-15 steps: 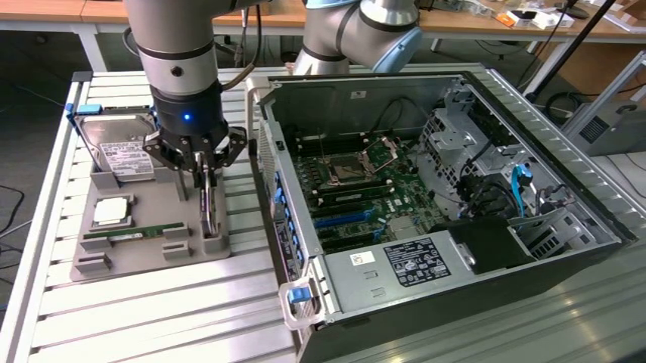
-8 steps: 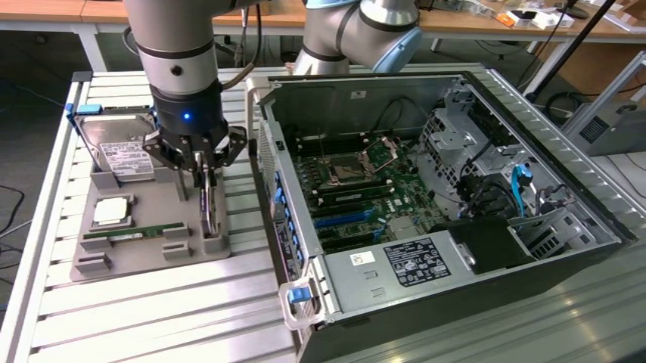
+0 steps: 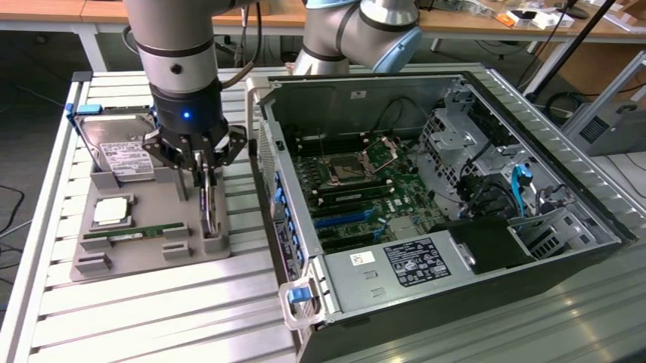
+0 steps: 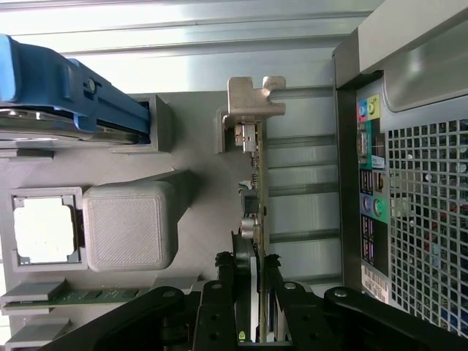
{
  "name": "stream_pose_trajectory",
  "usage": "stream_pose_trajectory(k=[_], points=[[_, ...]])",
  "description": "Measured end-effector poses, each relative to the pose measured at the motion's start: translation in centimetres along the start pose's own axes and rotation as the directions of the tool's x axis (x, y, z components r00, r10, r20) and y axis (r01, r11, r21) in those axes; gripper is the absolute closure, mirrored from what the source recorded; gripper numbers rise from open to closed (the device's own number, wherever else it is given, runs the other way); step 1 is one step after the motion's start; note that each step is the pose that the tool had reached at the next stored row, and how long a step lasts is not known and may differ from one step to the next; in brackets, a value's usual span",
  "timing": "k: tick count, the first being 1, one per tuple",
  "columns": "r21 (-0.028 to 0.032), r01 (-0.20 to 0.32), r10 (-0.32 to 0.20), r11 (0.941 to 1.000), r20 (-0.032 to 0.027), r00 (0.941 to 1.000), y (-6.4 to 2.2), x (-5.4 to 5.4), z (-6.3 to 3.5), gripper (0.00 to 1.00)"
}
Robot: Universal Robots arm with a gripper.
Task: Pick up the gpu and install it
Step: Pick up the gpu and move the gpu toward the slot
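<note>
The gpu [image 3: 207, 214] is a thin dark card standing on edge in a slot on the exterior view's right side of the grey holder tray [image 3: 141, 261]. My gripper [image 3: 205, 180] reaches straight down over it, one finger on each side of the card. The wrist view shows the gpu [image 4: 257, 190] edge-on, its silver end bracket [image 4: 252, 99] at the far end. There my gripper [image 4: 252, 259] is shut on the board, and both black fingers [image 4: 225, 285] press against its faces. The card's lower edge still sits in the tray's slot.
On the tray also lie a silver hard drive [image 3: 121, 151] in a blue frame, a processor [image 3: 111, 212] and a green RAM stick [image 3: 136, 233]. The open computer case [image 3: 302, 197] stands close beside the tray, its motherboard [image 3: 353, 181] exposed. A second arm [image 3: 364, 34] stands behind the case.
</note>
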State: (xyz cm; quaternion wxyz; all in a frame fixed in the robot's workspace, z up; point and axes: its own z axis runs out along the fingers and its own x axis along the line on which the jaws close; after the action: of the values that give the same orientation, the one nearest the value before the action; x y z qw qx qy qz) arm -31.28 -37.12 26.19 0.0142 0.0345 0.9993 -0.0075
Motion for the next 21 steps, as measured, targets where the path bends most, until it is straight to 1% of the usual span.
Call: stream_pose_trajectory(k=[8, 10, 14, 16, 21], points=[[0.0000, 0.000, 0.000, 1.0000, 0.0000, 1.0000, 0.00, -0.01, -0.24, 0.73], [0.0000, 0.000, 0.000, 1.0000, 0.0000, 1.0000, -0.01, -0.01, -0.54, 0.73], [0.0000, 0.000, 0.000, 1.0000, 0.0000, 1.0000, -0.01, -0.02, -0.61, 0.73], [0.0000, 0.000, 0.000, 1.0000, 0.0000, 1.0000, -0.01, -0.02, -0.87, 0.73], [-0.0001, 0.000, 0.000, 1.0000, 0.0001, 1.0000, -0.01, -0.03, -0.95, 0.73]])
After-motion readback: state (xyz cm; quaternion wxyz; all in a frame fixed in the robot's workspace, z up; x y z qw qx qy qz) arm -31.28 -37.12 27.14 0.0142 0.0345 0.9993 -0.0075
